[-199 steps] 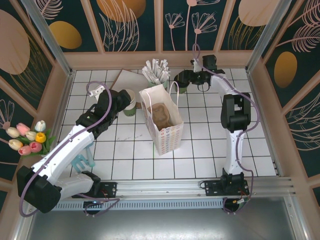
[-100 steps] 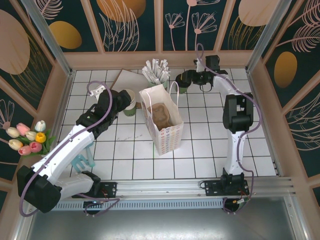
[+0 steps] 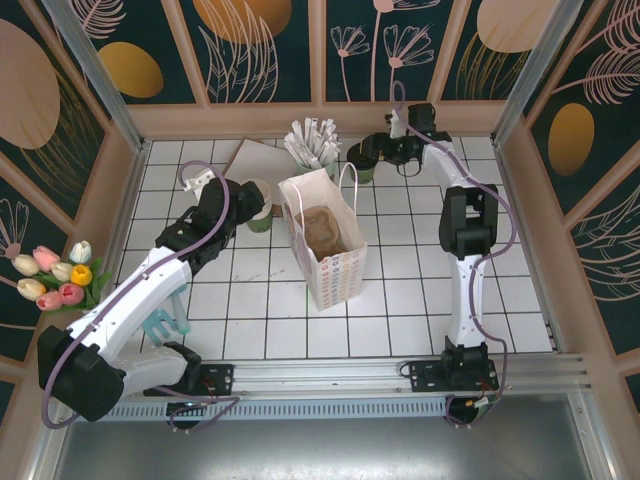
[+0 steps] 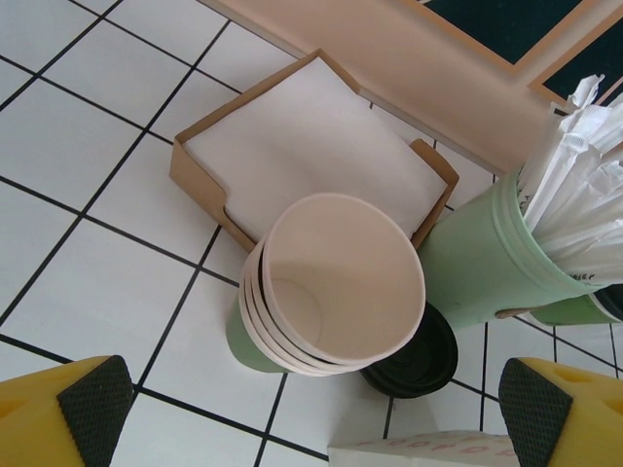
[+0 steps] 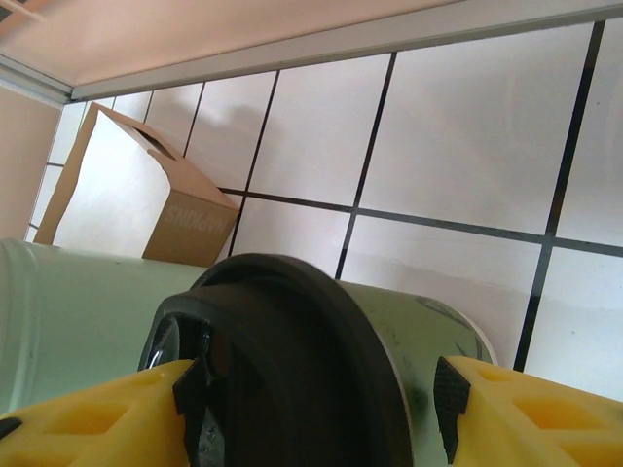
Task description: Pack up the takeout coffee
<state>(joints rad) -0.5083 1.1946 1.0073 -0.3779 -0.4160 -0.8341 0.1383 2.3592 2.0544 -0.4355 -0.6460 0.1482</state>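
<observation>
The takeout coffee [image 3: 361, 158], a dark green cup with a dark lid, stands at the back of the table, right of the pale green cup of wrapped sticks [image 3: 314, 147]. My right gripper [image 3: 377, 152] reaches it from the right. In the right wrist view the lid and green wall [image 5: 419, 336] sit between the yellow fingers, and the right gripper [image 5: 316, 389] is still closing on them. The white paper bag [image 3: 326, 240] stands open mid-table. My left gripper [image 3: 240, 200] hangs open above the stack of cream cups [image 4: 336, 282], with the left gripper [image 4: 311, 413] holding nothing.
A napkin box [image 4: 302, 146] lies behind the cream cups, and a stack of black lids [image 4: 409, 355] is beside them. The stick cup [image 4: 487, 263] stands close on the right. Tulips [image 3: 55, 275] lie at the left wall. The wooden back wall is just behind the coffee.
The right gripper's fingers have closed in on the coffee cup, and gripper and cup have shifted slightly toward the back wall. The left arm has barely moved.
</observation>
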